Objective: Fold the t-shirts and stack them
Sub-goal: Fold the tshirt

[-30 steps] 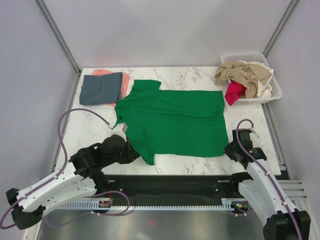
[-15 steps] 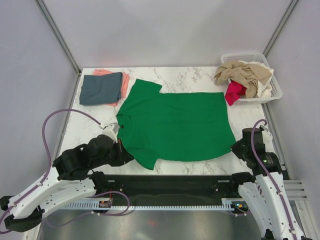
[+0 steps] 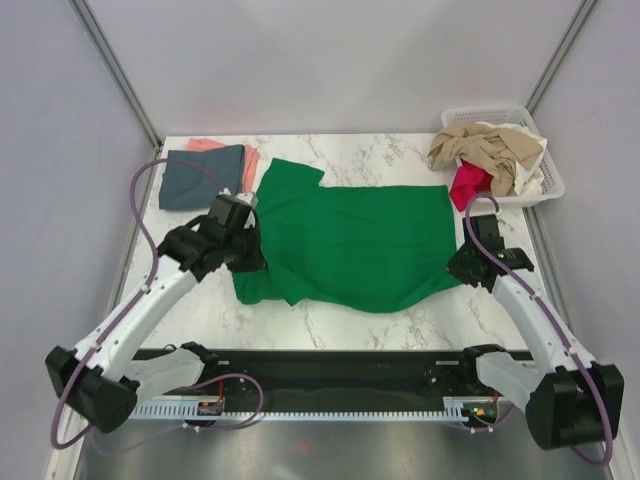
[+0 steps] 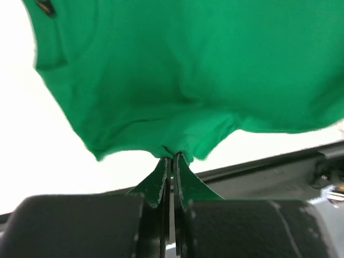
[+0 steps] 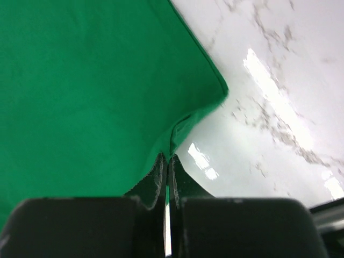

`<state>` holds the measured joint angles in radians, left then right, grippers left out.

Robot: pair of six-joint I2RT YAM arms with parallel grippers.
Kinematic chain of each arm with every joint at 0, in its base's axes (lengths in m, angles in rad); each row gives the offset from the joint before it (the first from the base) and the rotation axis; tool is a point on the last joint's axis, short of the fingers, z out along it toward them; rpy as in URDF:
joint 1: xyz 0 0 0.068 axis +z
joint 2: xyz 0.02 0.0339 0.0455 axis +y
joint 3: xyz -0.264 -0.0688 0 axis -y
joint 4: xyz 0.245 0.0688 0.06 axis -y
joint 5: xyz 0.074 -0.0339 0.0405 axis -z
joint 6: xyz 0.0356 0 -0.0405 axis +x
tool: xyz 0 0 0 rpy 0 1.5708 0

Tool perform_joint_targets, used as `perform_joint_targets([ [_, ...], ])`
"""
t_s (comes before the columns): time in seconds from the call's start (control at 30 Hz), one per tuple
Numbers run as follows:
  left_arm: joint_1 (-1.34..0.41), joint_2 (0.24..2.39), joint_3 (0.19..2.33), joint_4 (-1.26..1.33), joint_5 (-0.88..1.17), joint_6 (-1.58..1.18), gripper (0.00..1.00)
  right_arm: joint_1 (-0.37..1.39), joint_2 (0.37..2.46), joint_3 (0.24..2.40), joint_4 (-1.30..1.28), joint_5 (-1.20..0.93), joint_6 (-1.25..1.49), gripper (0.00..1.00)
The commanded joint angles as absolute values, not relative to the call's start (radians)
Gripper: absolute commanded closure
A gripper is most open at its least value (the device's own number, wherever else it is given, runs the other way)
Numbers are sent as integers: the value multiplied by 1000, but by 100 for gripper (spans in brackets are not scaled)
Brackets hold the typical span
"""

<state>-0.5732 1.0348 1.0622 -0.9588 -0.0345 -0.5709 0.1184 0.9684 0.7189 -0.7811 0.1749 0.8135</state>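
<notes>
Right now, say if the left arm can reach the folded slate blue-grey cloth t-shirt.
Probably yes: the slate blue-grey t-shirt lies beside the left gripper, nothing between, though it grips the bright green t-shirt.

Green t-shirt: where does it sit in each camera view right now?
Top external: green t-shirt mid-table, between both arms.
Left wrist: green t-shirt fills upper frame, edge pinched in left gripper.
Right wrist: green t-shirt fills left side, pinched in right gripper.
Shared landmark: white marble table.
</notes>
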Motion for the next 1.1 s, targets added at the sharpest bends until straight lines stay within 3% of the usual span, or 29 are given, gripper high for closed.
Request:
perform_joint_targets([
  [0.0,-502,1156,1169,-877,61,-356,98,117,1064,810,-637,212,766,100],
  [0.33,-350,1504,1334,-857,156,-235,98,72,1336,910,-529,241,715,100],
  [0.93,-295,1776,1571,-882,69,-137,98,-51,1503,914,-430,160,690,100],
  [1.03,-266,1845,1609,-902,51,-140,98,-60,1568,957,-411,123,684,91],
  [1.07,-255,1865,1647,-911,57,-146,98,-69,1587,974,-411,111,681,81],
])
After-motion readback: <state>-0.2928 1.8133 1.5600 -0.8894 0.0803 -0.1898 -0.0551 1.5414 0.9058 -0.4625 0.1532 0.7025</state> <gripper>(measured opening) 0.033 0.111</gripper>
